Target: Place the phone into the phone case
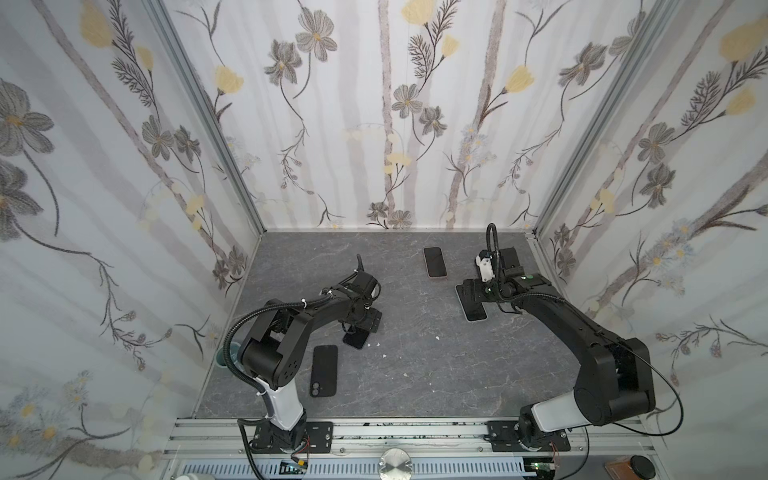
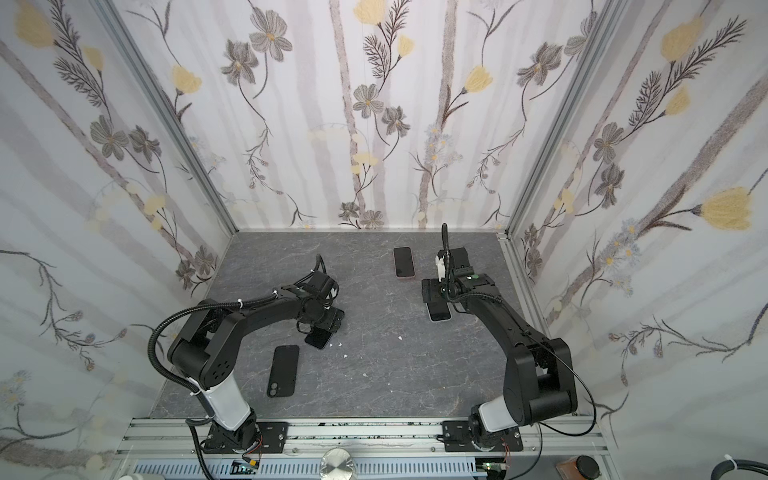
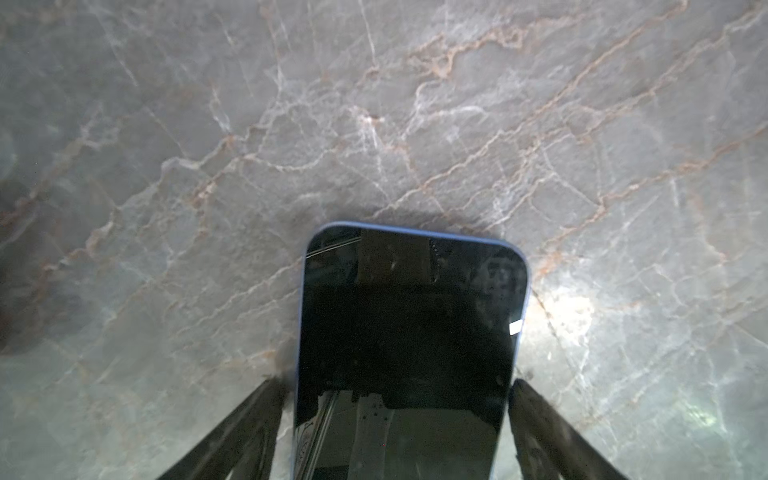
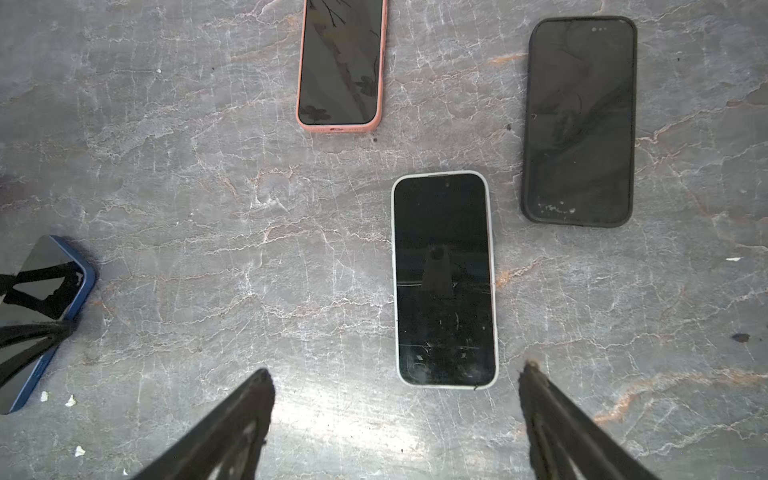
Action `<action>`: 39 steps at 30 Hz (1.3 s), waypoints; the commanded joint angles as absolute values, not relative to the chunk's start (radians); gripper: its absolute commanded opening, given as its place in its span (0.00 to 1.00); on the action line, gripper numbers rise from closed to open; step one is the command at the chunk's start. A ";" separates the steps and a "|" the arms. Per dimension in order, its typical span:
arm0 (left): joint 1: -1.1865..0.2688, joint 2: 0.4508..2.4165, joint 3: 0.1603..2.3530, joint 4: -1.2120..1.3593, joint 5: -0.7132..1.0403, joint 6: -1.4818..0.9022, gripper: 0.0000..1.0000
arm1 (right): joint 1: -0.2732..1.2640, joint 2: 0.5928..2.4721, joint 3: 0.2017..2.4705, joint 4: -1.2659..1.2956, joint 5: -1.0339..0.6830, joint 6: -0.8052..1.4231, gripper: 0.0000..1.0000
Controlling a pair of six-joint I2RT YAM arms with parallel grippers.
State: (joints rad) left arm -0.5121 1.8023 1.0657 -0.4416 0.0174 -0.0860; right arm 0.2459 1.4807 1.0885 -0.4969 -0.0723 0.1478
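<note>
Two pieces lie apart: black phone case (image 1: pixel 323 371) at front left, blue phone (image 3: pixel 409 340) flat on the table (image 1: pixel 415 374) nearby. Left gripper (image 3: pixel 397 382) straddles the phone's edges, grip uncertain. Right gripper (image 4: pixel 397 369) hangs wide and empty. Insertion apparently not begun.

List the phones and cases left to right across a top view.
black phone case → blue phone → pink-cased phone → white-edged phone → black-cased phone

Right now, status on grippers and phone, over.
Left gripper astride blue phone, grip unclear. Right gripper open, empty. Black case near phone, nothing between.
</note>
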 commanded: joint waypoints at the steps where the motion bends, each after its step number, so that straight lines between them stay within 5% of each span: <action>1: -0.513 1.838 1.092 -0.505 -0.002 -0.096 0.82 | 0.247 1.486 1.092 -0.499 -0.066 0.132 0.91; 13: -0.525 1.805 1.117 -0.635 0.183 -0.393 0.88 | 0.249 1.500 1.097 -0.501 -0.065 0.114 0.90; 23: -0.552 1.683 0.999 -0.707 0.151 -0.436 0.90 | 0.255 1.535 1.110 -0.493 -0.072 0.105 0.89; 39: -0.674 1.676 1.003 -0.482 0.437 -0.572 0.88 | 0.265 1.560 1.128 -0.495 -0.076 0.096 0.88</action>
State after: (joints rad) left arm -0.6567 1.6669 0.9810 -0.5377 0.3973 -0.5323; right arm 0.2634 1.5688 1.1286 -0.4976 -0.0757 0.1108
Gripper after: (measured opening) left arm 0.875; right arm 0.885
